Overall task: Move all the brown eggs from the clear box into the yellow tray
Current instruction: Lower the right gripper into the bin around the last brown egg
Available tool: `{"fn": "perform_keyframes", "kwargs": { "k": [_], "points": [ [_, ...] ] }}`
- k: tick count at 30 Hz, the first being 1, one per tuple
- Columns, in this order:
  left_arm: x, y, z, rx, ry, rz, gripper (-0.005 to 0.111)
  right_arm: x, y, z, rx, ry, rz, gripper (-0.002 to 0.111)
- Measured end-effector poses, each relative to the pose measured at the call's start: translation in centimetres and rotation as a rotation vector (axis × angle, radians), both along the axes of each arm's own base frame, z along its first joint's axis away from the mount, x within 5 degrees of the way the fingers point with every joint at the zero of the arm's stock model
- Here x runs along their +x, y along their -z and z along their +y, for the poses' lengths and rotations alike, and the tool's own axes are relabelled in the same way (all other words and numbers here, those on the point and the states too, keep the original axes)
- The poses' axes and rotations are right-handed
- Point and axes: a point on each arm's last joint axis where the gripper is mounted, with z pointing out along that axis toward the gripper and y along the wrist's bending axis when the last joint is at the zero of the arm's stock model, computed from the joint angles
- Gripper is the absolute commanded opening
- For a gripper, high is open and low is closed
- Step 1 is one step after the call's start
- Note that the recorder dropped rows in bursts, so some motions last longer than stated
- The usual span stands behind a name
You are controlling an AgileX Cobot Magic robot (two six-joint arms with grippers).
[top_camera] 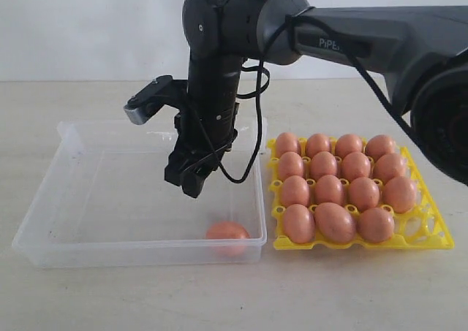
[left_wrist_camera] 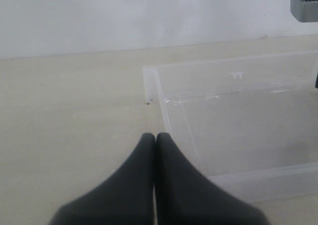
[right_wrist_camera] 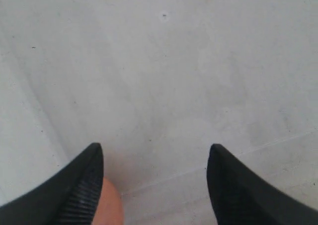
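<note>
white "PiPE" lettering [top_camera: 338, 44], on right arm [top_camera: 409, 31]

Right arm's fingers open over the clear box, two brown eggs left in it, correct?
No: just one brown egg lies in the clear box, as the exterior view shows. The right fingers are open over the box.

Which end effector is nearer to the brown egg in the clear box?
Right. The right end effector hangs open over the clear box, the egg beside one finger. The left end effector, shut, is outside it near a corner.
</note>
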Motion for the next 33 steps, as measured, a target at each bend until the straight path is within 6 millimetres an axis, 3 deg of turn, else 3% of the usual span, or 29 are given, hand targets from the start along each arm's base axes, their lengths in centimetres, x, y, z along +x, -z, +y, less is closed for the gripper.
{"fn": "perform_keyframes", "kwargs": {
  "k": [10, 15, 20, 27, 33],
  "points": [
    [0.0, 0.0, 0.0, 0.000, -0.001, 0.004, -0.004, -0.2, -0.7, -0.3, 0.001, 0.062, 0.000, 0.059],
    [0.0, 0.0, 0.0, 0.000, -0.001, 0.004, -0.004, -2.1, -2.8, -1.7, 0.007, 0.088, 0.017, 0.059],
    [0.0, 0.0, 0.0, 0.000, -0.001, 0.004, -0.004, -4.0, -3.8, -4.0, 0.003, -0.030, 0.033, 0.059],
    [0.0, 0.0, 0.0, 0.000, -0.001, 0.004, -0.004, -4.5, -0.8, -4.6, -0.035, -0.115, 0.074, 0.059],
    [0.0, 0.0, 0.0, 0.000, -0.001, 0.004, -0.004, -3.9, 0.3, -4.2, -0.018, -0.123, 0.039, 0.059]
  ]
}}
